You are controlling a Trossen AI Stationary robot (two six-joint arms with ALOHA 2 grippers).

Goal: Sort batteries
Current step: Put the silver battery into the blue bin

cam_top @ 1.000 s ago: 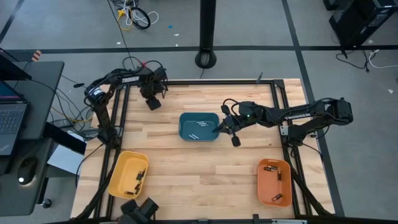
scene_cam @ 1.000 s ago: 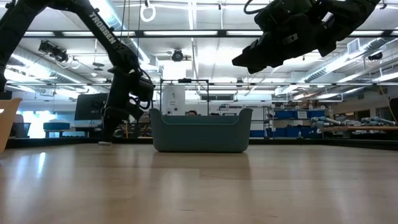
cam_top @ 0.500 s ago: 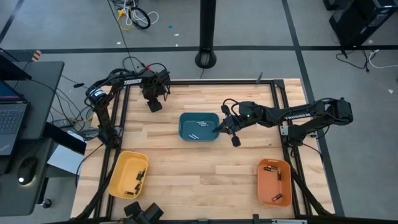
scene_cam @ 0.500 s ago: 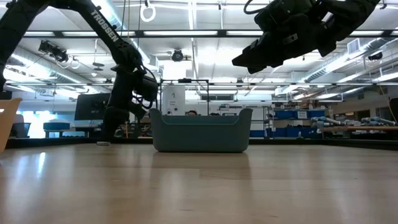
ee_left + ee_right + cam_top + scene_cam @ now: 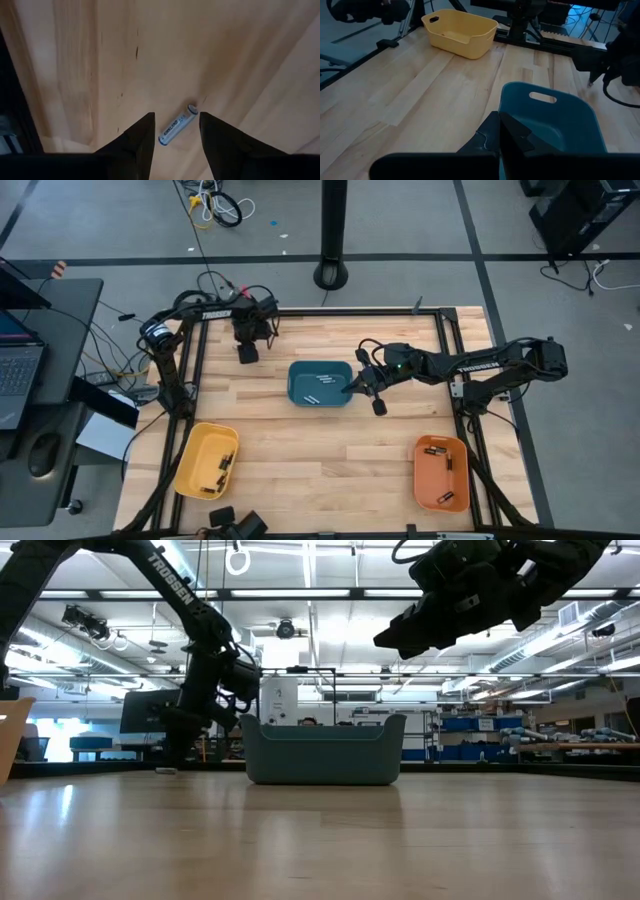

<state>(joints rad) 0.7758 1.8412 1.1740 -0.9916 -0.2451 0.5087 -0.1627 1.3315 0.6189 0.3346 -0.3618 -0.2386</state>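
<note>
Your left end effector sits at the far-left part of the surface, well apart from the teal tray. Your right end effector hangs just beside that tray's edge. Yellow tray and orange tray hold batteries, well apart from both.

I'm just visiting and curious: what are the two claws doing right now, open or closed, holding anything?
Left gripper: open, fingers on either side of a battery lying on the table, not gripping it.
Right gripper: shut, apparently empty, beside the blue tray.
</note>
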